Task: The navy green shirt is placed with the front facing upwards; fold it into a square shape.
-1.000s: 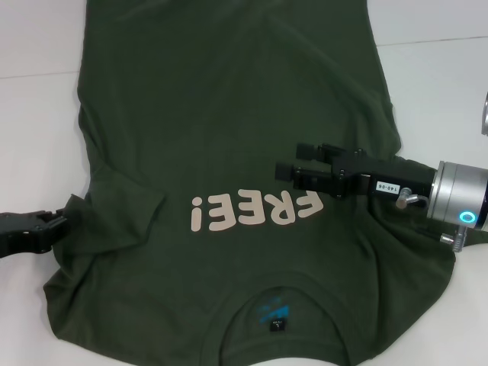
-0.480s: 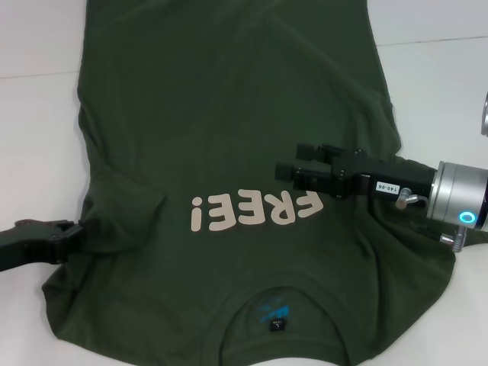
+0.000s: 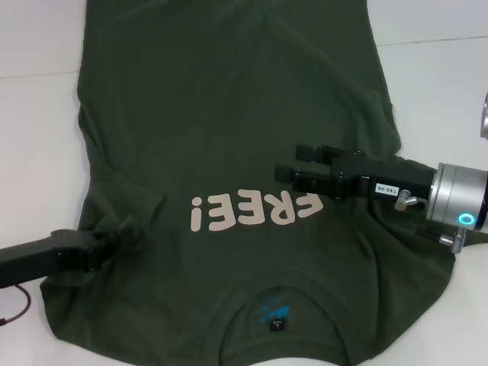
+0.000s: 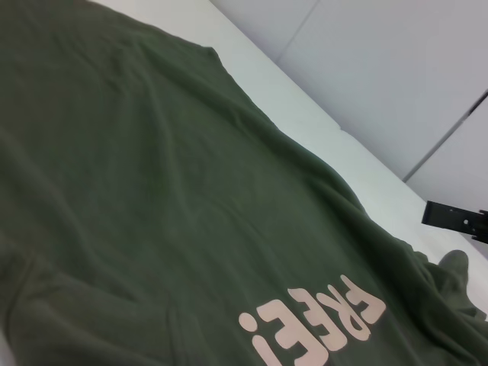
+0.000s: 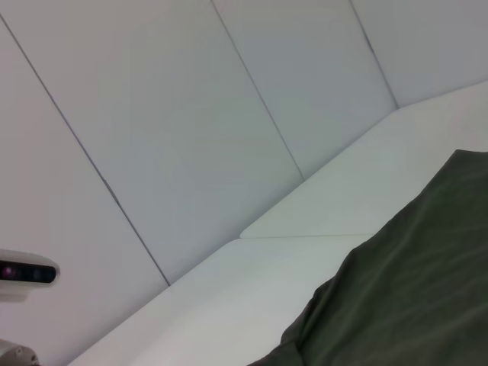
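The navy green shirt (image 3: pixel 229 107) lies front up on the white table, its pale letters (image 3: pixel 255 211) and collar label (image 3: pixel 276 325) near me. My left gripper (image 3: pixel 114 242) is over the shirt's left side, shut on a bunch of the left sleeve fabric. My right gripper (image 3: pixel 290 166) hovers over the chest just behind the right end of the letters, open, nothing between its fingers. The left wrist view shows the shirt (image 4: pixel 175 198), the letters (image 4: pixel 316 328) and the right gripper (image 4: pixel 457 219) farther off. In the right wrist view only an edge of the shirt (image 5: pixel 404 290) appears.
White table surface (image 3: pixel 38 46) shows on both sides of the shirt, with a seam (image 3: pixel 435 40) running across it. A thin red cable (image 3: pixel 15 313) trails under my left arm. Grey wall panels (image 5: pixel 191 114) stand behind the table.
My left gripper has travelled rightward onto the shirt, dragging the left sleeve inward and bunching it. The right gripper has barely shifted.
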{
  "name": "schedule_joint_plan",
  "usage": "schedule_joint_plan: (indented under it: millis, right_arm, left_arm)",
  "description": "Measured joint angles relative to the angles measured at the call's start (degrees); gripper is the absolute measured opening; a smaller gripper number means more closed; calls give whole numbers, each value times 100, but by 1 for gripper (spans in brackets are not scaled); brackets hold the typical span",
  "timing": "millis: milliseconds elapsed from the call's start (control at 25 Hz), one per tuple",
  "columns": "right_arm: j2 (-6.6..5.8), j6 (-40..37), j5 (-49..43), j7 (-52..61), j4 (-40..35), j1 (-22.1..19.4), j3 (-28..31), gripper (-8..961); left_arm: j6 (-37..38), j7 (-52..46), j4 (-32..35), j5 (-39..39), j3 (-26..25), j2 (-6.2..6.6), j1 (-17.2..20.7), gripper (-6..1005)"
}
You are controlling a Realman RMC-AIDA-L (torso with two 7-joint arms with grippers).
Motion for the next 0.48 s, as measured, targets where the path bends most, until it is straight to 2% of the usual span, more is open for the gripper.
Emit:
schedule_joint_plan:
  millis: [480]
  right_arm:
    - [0,-11,0,-1,9,-7,0,896]
  left_arm:
    - [119,109,91,66,90,25,43,65]
